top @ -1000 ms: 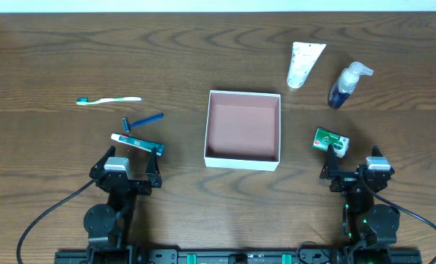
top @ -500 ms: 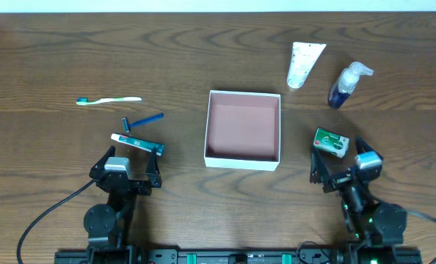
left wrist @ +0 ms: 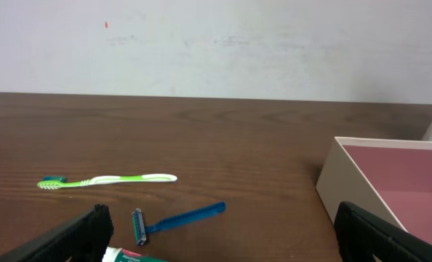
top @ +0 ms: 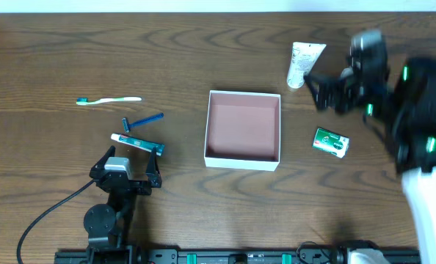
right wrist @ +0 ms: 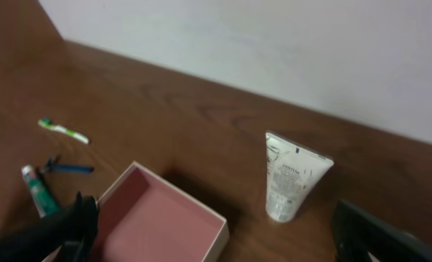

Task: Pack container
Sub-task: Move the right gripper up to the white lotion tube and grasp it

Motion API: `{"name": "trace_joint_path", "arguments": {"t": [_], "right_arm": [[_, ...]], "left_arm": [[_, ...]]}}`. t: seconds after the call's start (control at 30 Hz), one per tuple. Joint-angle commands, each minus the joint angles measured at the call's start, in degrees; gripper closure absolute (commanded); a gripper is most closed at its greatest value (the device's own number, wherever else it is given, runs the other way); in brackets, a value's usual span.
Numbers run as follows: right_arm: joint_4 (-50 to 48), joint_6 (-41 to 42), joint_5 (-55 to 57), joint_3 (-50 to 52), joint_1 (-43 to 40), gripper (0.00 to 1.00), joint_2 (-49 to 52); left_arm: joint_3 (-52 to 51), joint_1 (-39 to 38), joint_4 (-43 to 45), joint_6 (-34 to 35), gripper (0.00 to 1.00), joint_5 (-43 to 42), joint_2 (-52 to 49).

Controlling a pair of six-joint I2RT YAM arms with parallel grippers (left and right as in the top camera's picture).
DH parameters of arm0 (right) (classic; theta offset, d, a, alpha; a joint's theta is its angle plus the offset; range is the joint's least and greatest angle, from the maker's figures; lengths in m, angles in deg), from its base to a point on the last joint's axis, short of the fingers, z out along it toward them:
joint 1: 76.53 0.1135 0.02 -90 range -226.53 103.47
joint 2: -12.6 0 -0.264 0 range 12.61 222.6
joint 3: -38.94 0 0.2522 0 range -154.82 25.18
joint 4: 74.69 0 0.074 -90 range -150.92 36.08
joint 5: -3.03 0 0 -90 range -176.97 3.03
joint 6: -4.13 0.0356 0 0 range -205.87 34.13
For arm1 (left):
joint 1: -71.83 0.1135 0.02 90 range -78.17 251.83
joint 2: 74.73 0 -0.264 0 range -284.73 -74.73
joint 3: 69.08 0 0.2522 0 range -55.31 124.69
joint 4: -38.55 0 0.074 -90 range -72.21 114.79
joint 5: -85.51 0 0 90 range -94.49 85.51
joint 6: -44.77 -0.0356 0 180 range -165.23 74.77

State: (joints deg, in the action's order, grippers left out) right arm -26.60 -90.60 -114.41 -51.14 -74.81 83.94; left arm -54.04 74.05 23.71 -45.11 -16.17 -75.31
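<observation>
The container (top: 207, 132), a square white box with a pinkish floor, sits empty at the table's middle. It also shows in the left wrist view (left wrist: 354, 185) and the right wrist view (right wrist: 181, 197). My right gripper (top: 322, 89) is open and empty, raised above the table right of the container's far corner, near a white tube (top: 304, 64). In its own view the right gripper (right wrist: 216, 234) looks down on the container and the white tube (right wrist: 288, 180). My left gripper (top: 128, 164) is open and empty, raised at the front left, left gripper (left wrist: 220, 244) just in front of a toothpaste tube (top: 136, 141).
A blue razor (top: 143, 121) and a green-and-white toothbrush (top: 108, 100) lie left of the container; both show in the left wrist view, razor (left wrist: 176, 218), toothbrush (left wrist: 107, 180). A green soap box (top: 330, 142) lies right of the container. The right arm blurs the far right.
My right arm has lifted from the front right and swung up toward the far right, above the spot where a blue pump bottle stood. The left arm and objects have not moved.
</observation>
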Motion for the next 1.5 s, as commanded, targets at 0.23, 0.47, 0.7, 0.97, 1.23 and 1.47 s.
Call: {"name": "trace_joint_path", "arguments": {"t": [0.23, 0.47, 0.7, 0.97, 1.23, 1.47], "right_arm": [[5.05, -7.85, 4.50, -14.32, -0.50, 0.01, 16.11], [4.87, -19.15, 4.48, -14.32, -0.59, 0.01, 21.24], [2.75, -21.94, 4.44, -14.32, -0.81, 0.01, 26.77], [-1.51, -22.77, 4.31, -14.32, -0.96, 0.08, 32.52], [-3.85, -22.75, 4.28, -14.32, -1.68, 0.31, 33.81], [-4.09, -21.88, 3.43, -14.27, -1.70, 0.56, 33.81]], "left_arm": [[-1.05, 0.28, -1.86, -0.33, 0.02, -1.18, 0.35], [-1.05, 0.28, -1.84, -0.33, 0.02, -1.18, 0.35], [-1.05, 0.28, -1.86, -0.33, 0.02, -1.18, 0.35], [-1.05, 0.28, -1.84, -0.33, 0.02, -1.18, 0.35], [-1.05, 0.28, -1.86, -0.33, 0.02, -1.18, 0.35], [-1.05, 0.28, -1.86, -0.33, 0.02, -1.18, 0.35]]}}
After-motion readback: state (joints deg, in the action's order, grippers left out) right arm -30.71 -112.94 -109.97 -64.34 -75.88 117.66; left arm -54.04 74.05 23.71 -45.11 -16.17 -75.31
